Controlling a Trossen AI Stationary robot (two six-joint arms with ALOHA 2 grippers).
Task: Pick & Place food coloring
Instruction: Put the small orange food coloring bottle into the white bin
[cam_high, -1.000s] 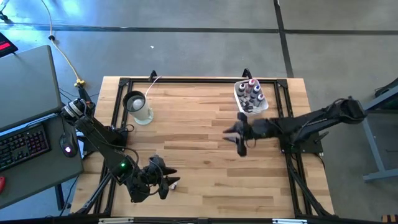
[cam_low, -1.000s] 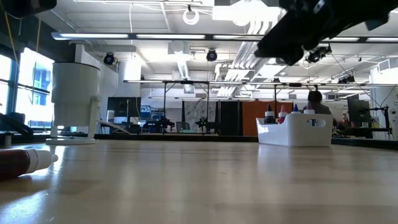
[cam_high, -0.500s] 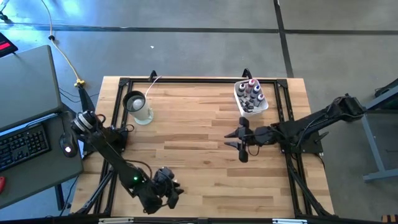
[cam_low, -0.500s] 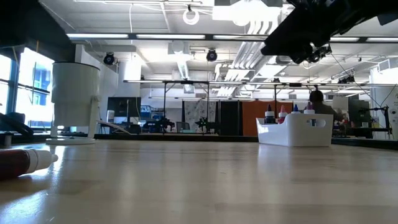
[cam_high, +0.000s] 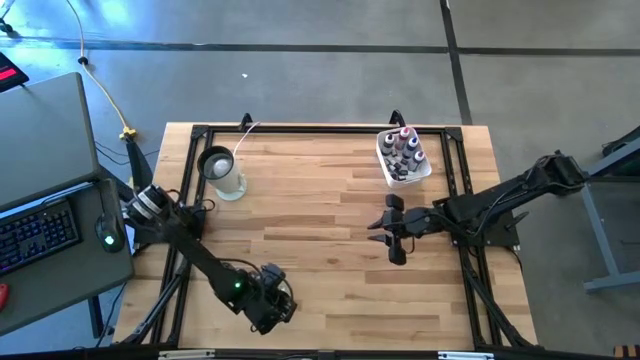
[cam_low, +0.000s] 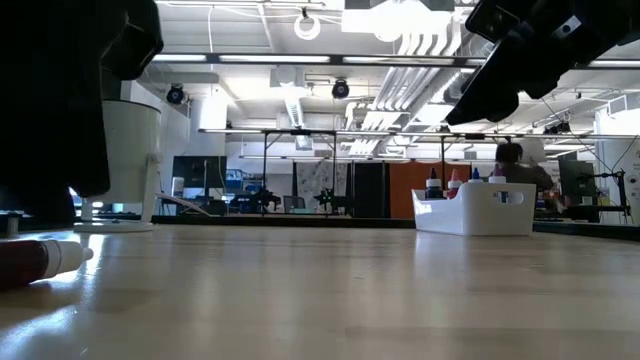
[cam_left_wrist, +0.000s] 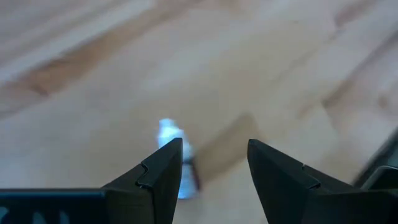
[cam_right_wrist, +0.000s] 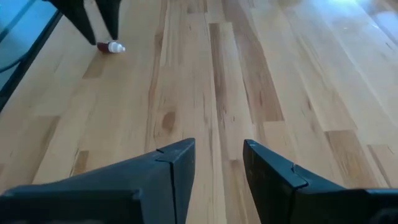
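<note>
1. High view: left hand (cam_high: 272, 305) down at the near edge of the wooden desk (cam_high: 320, 260), left of centre, directly over a lone dropper bottle that is hidden from above by the arm.
2. Left wrist view: dropper bottle (cam_left_wrist: 177, 163) lying flat on the boards, white tip pointing away from the camera, sitting just beyond the dark fingers (cam_left_wrist: 163, 174) and partly tucked behind one of them. Fingers part open, nothing between them, not yet around the bottle.
3. Low view: same bottle (cam_low: 35, 262) on its side at the far left of the picture, dark body, white tip, with the left arm looming as a black mass right above it.
4. Right wrist view: bottle (cam_right_wrist: 111, 46) seen far off across the desk, right beside the tips of the left hand (cam_right_wrist: 93, 22), which stand just next to it.
5. Right hand (cam_high: 393, 232) hovering above the desk right of centre, well apart from the lone bottle. Fingers (cam_right_wrist: 176, 165) parted, bare wood showing through the gap, empty.
6. White tub (cam_high: 422, 172) at the far right corner of the desk, holding the other food coloring bottles (cam_high: 404, 150) upright, near the right hand but clear of it.
7. White cup (cam_high: 222, 172) at the far left of the desk, apart from both hands.
</note>
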